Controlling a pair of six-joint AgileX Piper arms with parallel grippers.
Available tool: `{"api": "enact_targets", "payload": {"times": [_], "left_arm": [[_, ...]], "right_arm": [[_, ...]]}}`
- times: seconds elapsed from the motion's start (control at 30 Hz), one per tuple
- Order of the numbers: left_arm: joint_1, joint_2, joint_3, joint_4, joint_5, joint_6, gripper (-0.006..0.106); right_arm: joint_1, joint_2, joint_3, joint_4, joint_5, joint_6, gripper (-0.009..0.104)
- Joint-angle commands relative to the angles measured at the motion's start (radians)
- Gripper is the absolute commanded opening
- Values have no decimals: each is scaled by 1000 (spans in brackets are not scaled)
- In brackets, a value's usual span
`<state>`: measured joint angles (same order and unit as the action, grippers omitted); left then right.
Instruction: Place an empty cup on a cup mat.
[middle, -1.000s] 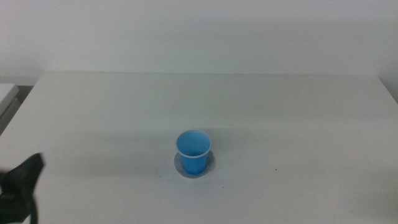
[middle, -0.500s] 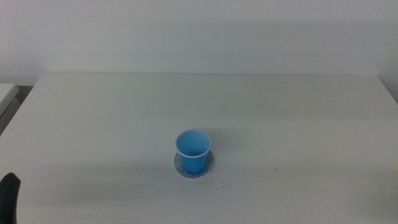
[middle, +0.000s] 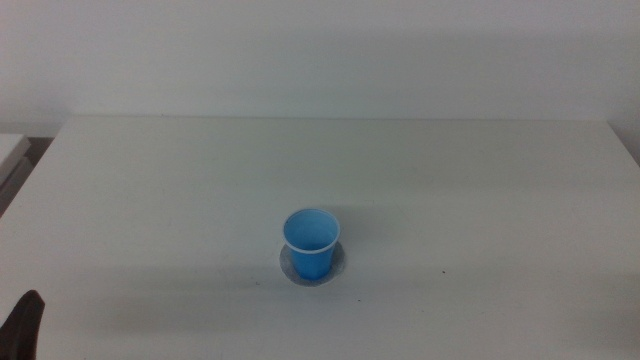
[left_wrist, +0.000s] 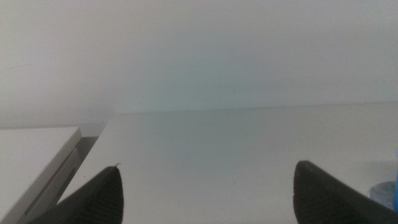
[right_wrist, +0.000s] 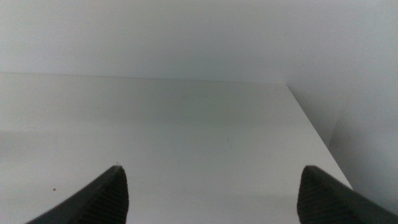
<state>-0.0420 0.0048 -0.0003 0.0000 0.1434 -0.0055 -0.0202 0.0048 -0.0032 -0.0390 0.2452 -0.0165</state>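
The blue cup (middle: 311, 243) stands upright on the round grey cup mat (middle: 337, 264) near the middle of the table; its inside looks empty. A sliver of the cup (left_wrist: 393, 194) and the mat's edge (left_wrist: 380, 193) show in the left wrist view. My left gripper (left_wrist: 205, 190) is open and empty, far to the left of the cup; only a dark tip (middle: 22, 325) shows in the middle view's bottom left corner. My right gripper (right_wrist: 211, 191) is open and empty over bare table and is out of the middle view.
The white table (middle: 450, 180) ends at a pale wall behind. A second white surface (middle: 10, 152) adjoins the table's left edge, and it also shows in the left wrist view (left_wrist: 31, 155). The table's right edge (right_wrist: 314, 134) shows in the right wrist view.
The left gripper has drawn back toward the bottom left corner and is nearly out of the middle view. The cup has stayed on the mat.
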Motion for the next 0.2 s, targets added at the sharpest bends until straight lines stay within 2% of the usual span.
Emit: {"api": "enact_targets", "payload": {"times": [0.0,0.17], "left_arm": [[0,-5,0,-20,-4,5,94],[0,-5,0,-7,-4,5,94]], "right_arm": [[1,-5,3,-7,-7,-4,93],[1,-5,3,-7,-7,-4,93]]}}
